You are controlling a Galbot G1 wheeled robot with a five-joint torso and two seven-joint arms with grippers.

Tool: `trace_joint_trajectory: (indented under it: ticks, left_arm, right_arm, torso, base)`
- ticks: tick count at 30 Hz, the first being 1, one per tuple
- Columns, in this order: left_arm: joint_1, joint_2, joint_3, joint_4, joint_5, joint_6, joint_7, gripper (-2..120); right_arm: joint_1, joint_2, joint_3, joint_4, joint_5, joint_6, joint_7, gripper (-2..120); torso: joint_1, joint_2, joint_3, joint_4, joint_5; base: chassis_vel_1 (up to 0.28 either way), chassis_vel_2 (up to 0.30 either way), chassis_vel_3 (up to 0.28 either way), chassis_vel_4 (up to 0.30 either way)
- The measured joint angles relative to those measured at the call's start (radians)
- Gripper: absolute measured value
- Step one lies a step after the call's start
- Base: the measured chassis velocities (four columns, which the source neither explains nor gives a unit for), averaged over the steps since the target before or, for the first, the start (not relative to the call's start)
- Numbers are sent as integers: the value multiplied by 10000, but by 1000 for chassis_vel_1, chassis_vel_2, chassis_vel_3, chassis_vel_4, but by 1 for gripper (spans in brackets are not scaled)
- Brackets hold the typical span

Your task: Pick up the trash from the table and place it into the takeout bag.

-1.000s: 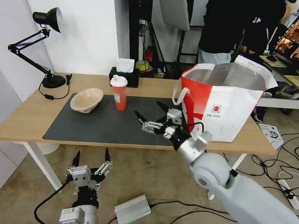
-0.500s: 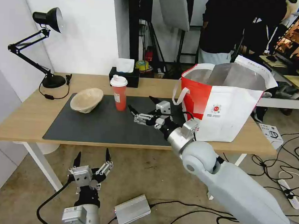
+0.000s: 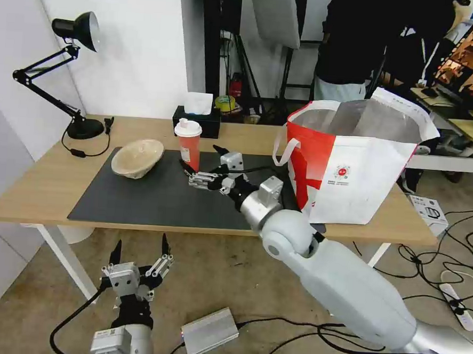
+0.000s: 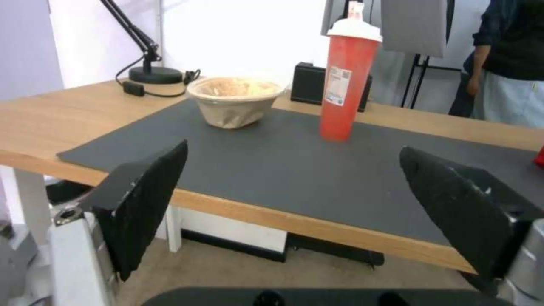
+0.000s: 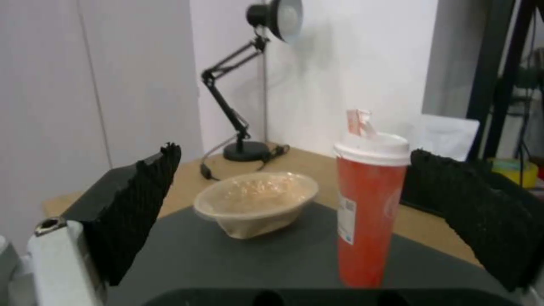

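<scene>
Two pieces of trash stand on the dark mat [image 3: 166,196] of the table [image 3: 38,183]: one red cup [image 3: 189,146] with a white lid, upright, and one beige bowl [image 3: 136,157] to its left, the two apart from each other. The right gripper [image 3: 201,163] reaches in over the mat from the right, level with the cup, its two fingers spread wide and holding nothing; one fingertip lies close to the cup's lower side and the other is behind and to the right of the cup. In the right wrist view the cup [image 5: 368,208] stands between the two black fingers [image 5: 136,204], nearer one of them, with the bowl [image 5: 258,208] farther back. One takeout bag [image 3: 354,168], white and red with silver lining, stands open on the right part of the table, its white loop handle hanging toward the mat; whether anything lies inside it cannot be told. The left gripper [image 3: 140,248] hangs low in front of the table's near edge, above the floor, its two fingers parted and empty; its wrist view looks across the mat at the cup [image 4: 347,80] and bowl [image 4: 234,101]. One black desk lamp [image 3: 66,70] stands at the table's far left corner, and one black tissue box [image 3: 197,118] sits behind the cup.
</scene>
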Motion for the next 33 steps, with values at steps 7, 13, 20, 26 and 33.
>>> trace_joint_trajectory:
  ticks: [7, 13, 20, 26, 33]
  left_arm:
    - [5, -32, -18, 51, 76, -34, 0, 100]
    - [17, -17, -56, 50, 78, -37, -1, 100]
    - [27, -28, -51, 49, 74, -37, 6, 100]
    - [18, -19, -51, 53, 59, -37, 7, 100]
    - [-19, 39, -83, 123, 44, -48, 8, 100]
  right_arm:
    - [-36, 570, 261, -717, -437, -143, 228, 100]
    - [-43, 720, 334, -1000, -564, -158, 273, 100]
    - [48, 1048, 456, -1566, -654, -172, 294, 100]
    - [144, 1411, 539, -2105, -776, -212, 299, 100]
    - [298, 1805, 677, -2927, -868, -170, 232, 100]
  torso:
    - [0, 0, 0, 0, 1]
    - [0, 0, 0, 0, 0]
    - [0, 0, 0, -1, 1]
    - [-1, 0, -1, -1, 1]
    - [-2, -1, -1, 0, 1]
  base:
    - [0, 0, 0, 0]
    - [0, 0, 0, 0]
    - [0, 0, 0, 0]
    - [0, 0, 0, 0]
    - [0, 0, 0, 0]
